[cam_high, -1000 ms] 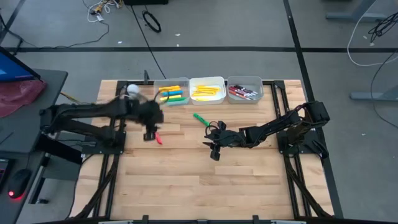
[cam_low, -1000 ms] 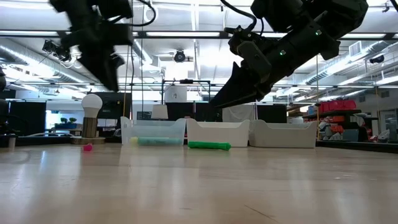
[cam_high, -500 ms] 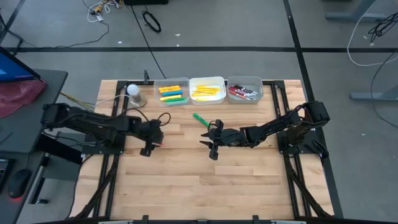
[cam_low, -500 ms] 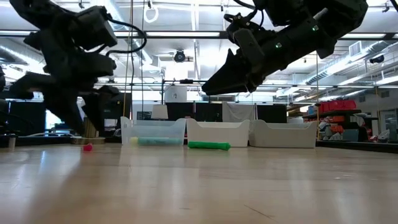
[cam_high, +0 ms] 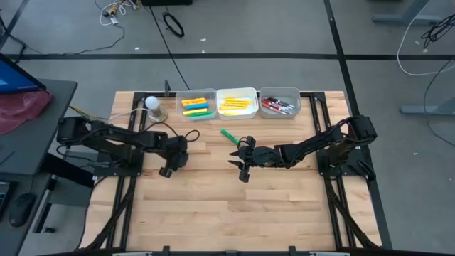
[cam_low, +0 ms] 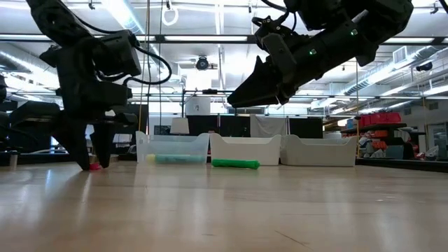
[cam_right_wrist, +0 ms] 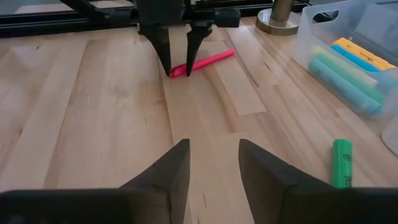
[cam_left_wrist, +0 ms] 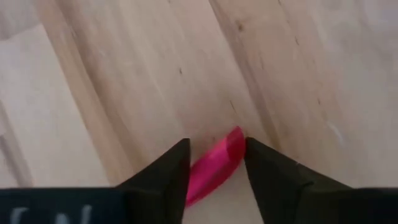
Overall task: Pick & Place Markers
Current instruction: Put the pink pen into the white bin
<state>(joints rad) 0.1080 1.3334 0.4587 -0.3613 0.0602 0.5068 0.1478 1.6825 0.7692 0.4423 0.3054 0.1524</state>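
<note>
Surface: we work on a pale wood-plank table [cam_high: 213,206], long boards with visible grain, framed by dark rails; it fills the middle of the high view.
Room: grey floor crossed by dark tape lines, loose cables along the top of the high view. The low view shows ceiling light strips and shelving far behind.
Bins: we count three clear and white rectangular plastic bins [cam_high: 237,102] in a row at the table's upper edge. The left holds yellow, green and blue markers, the middle yellow ones, the right dark and red ones.
Lamp: a white bulb on a round brass base [cam_high: 152,108], upper left of the table.
Pink marker: the pink marker [cam_left_wrist: 214,167] is a slim glossy cylinder lying flat on the wood, left of centre. In the right wrist view it shows at [cam_right_wrist: 202,63].
Left gripper: the left gripper [cam_left_wrist: 214,171] stands tips-down on the table, its dark wedge fingers [cam_left_wrist: 171,174] straddling one end of the pink marker, narrowly parted. We cannot tell whether they touch it.
Green marker: a green marker [cam_high: 229,136] lies alone below the middle bin.
Right gripper: the right gripper [cam_high: 240,158] hovers above table centre, just beside the green marker, fingers apart, holding nothing.
</note>
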